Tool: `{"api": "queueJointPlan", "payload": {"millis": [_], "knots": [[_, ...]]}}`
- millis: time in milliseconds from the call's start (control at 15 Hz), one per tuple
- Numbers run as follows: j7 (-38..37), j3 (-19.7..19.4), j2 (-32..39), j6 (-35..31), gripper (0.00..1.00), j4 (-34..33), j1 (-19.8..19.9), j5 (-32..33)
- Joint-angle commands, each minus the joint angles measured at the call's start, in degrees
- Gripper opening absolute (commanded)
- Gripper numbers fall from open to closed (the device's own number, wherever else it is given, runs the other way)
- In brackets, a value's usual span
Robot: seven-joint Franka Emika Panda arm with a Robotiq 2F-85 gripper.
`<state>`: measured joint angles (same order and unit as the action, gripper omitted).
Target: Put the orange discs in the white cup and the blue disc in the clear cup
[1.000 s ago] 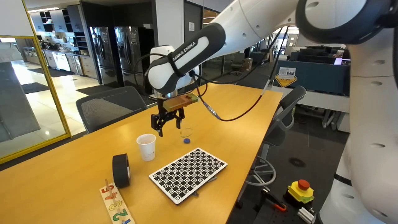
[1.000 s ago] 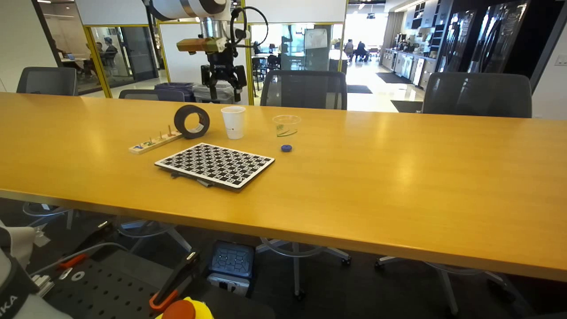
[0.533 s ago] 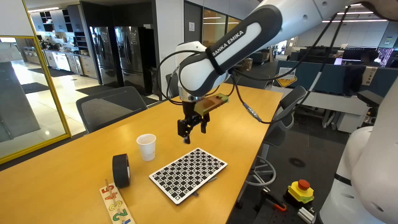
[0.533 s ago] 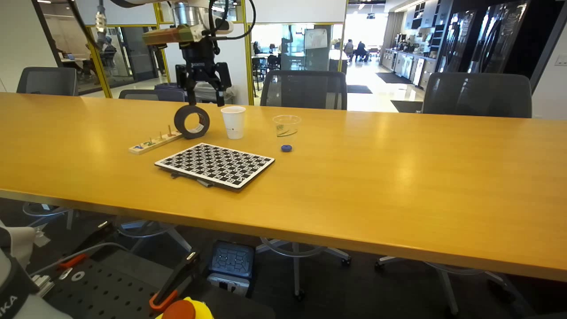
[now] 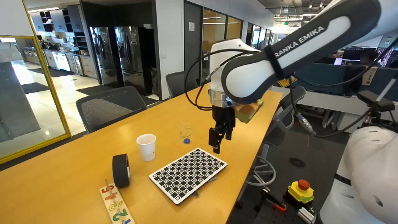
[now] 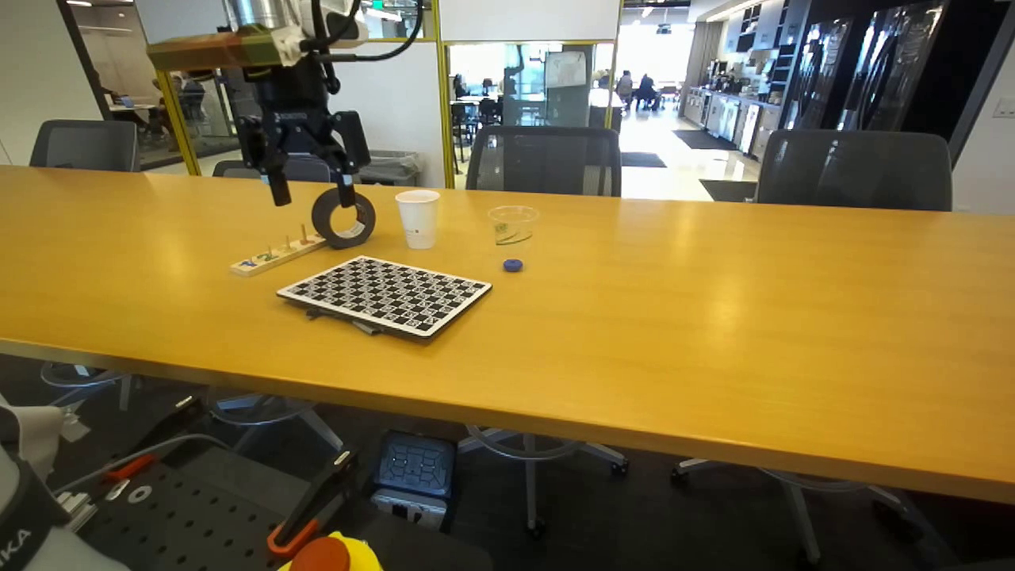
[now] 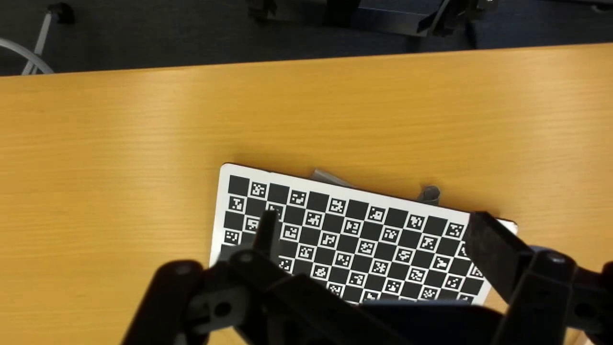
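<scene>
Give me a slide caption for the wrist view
Checkerboard on the table, seen past the open gripper.

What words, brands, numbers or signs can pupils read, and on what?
"RANKA EMIKA" (start covered): arm
"KA" (rest cut off): arm
"5 4 3 2 1" (1 cropped): number strip
Too small, blurred or hidden: marks on white cup, clear cup, tape; door sign; yellow sign.

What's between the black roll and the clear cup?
The white cup stands between the black roll and the clear cup, as both exterior views show.
</scene>
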<state>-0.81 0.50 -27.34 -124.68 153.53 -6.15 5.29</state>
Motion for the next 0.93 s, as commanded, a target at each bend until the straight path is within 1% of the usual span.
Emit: {"api": "queueJointPlan", "payload": {"millis": [0, 133, 200, 533, 600, 667, 867], "knots": [[2.6, 0.3, -13.78, 4.57, 1.0, 5.02, 0.27, -1.96], [3.18, -0.4, -18.22, 6.58, 1.0, 5.96, 0.01, -3.19], [3.41, -0.62, -18.06, 8.51, 1.0, 3.54, 0.04, -3.84], [2.96, -0.59, -23.03, 12.5, 1.0, 3.77, 0.85, -4.53], [2.08, -0.04, -23.32, 13.82, 1.0, 3.77, 1.23, -4.17], [2.57, 0.1, -21.26, 11.73, 1.0, 3.76, 0.82, -4.0], [2.54, 0.09, -22.04, 13.03, 1.0, 3.78, 0.89, -3.99]]}}
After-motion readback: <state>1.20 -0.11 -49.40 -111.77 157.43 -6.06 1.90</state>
